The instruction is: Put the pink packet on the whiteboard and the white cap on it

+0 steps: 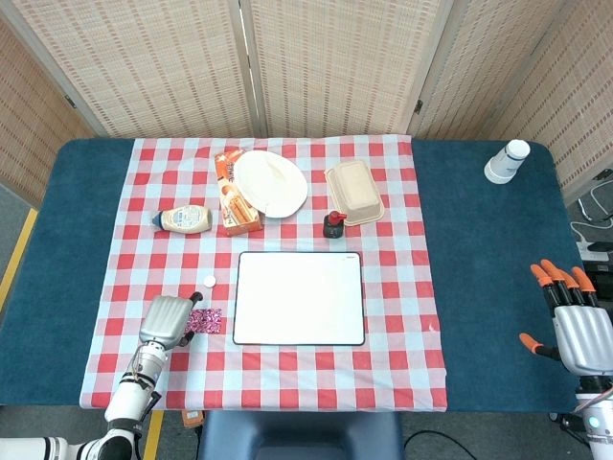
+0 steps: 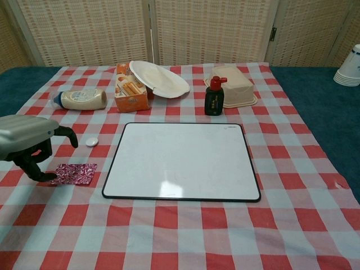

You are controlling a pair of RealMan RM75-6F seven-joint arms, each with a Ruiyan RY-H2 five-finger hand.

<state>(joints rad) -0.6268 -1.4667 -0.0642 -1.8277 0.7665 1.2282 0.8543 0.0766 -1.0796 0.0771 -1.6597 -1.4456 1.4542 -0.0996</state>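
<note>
The pink packet [image 1: 206, 321] [image 2: 75, 174] lies flat on the checked cloth just left of the whiteboard [image 1: 299, 298] [image 2: 182, 161]. The small white cap [image 1: 209, 281] [image 2: 91, 142] sits on the cloth a little beyond the packet. My left hand [image 1: 168, 321] [image 2: 31, 145] hovers over the packet's left end, fingers curled downward and apart, its lower fingertip at the packet's edge; nothing is held. My right hand [image 1: 573, 324] hovers far off at the table's right edge, fingers spread, holding nothing.
Behind the whiteboard stand a dark bottle with a red cap [image 1: 333, 225] [image 2: 214, 97], a beige lidded box [image 1: 354, 192], a white plate [image 1: 270, 183] leaning on an orange carton [image 1: 237, 196], and a mayonnaise bottle [image 1: 184, 219]. Stacked white cups [image 1: 507, 161] stand at the far right.
</note>
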